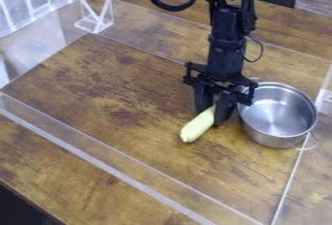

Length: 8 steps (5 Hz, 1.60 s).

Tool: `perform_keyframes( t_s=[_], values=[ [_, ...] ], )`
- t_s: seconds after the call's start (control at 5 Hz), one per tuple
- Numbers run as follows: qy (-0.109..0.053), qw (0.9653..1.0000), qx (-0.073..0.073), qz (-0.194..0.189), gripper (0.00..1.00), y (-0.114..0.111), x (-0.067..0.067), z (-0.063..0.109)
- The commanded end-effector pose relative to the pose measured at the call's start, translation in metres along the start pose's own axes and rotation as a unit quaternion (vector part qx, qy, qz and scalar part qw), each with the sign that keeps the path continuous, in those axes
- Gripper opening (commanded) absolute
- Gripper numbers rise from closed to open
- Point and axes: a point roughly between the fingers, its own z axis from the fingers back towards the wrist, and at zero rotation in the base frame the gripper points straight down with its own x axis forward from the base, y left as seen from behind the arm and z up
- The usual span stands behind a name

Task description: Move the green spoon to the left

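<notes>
Closed on the upper end of the green spoon (197, 128), with the black gripper (215, 102) reaching down from twelve o'clock. Just off the centre of the view, toward between four and five o'clock, on the wooden tabletop (111, 88): spoon handle slanting down toward seven o'clock, bowl hidden at the fingertips. Close by at three o'clock from the jaws, a round steel pot (275, 117). Well apart toward eleven o'clock, a white angular object (96, 18).
</notes>
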Motion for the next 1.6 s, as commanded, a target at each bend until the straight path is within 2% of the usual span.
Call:
perform_keyframes(
  t_s=[0.0,0.8,1.4],
  values=[
    [-0.028,0.9995,0.004,-0.015,0.0,-0.009,0.001,0.024],
    [-0.018,0.9996,0.007,-0.022,0.0,-0.007,-0.004,0.031],
    [-0.029,0.9991,0.017,-0.025,0.0,-0.007,-0.014,0.061]
  ],
)
